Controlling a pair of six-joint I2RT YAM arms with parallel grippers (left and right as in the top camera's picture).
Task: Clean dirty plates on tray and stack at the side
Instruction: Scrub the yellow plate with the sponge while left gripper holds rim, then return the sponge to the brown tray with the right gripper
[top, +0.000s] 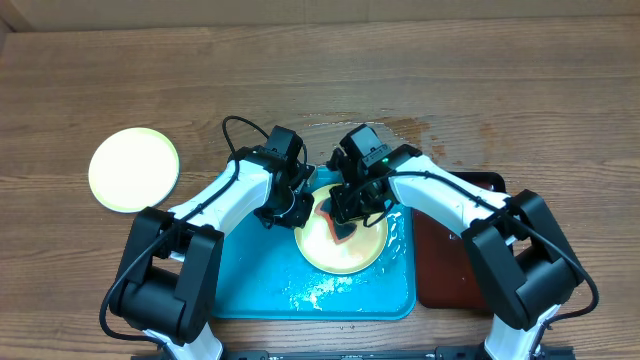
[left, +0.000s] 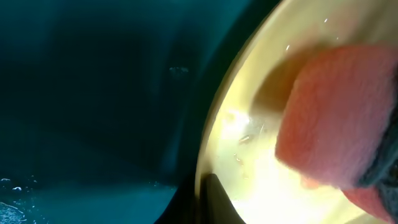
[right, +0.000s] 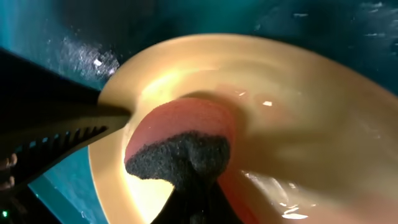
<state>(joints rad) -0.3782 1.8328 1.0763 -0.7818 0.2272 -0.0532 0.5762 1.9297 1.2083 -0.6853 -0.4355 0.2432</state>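
Observation:
A pale yellow-green plate (top: 352, 255) lies on the turquoise tray (top: 250, 285), wet and shiny. My left gripper (top: 292, 207) is shut on the plate's left rim (left: 208, 149); one dark finger (left: 214, 199) lies over the rim. My right gripper (top: 353, 215) is shut on a red-orange sponge with a dark scouring side (right: 180, 134) and presses it on the plate's inner face (right: 298, 112). The sponge also shows in the left wrist view (left: 342, 118). A second pale yellow-green plate (top: 133, 169) lies on the table at the left. The mint-blue plate is out of view.
A dark red-brown tray (top: 450, 260) lies to the right of the turquoise tray, under my right arm. Water drops sit on the turquoise tray's floor (top: 310, 290). A wet patch (top: 410, 130) marks the wooden table behind the grippers.

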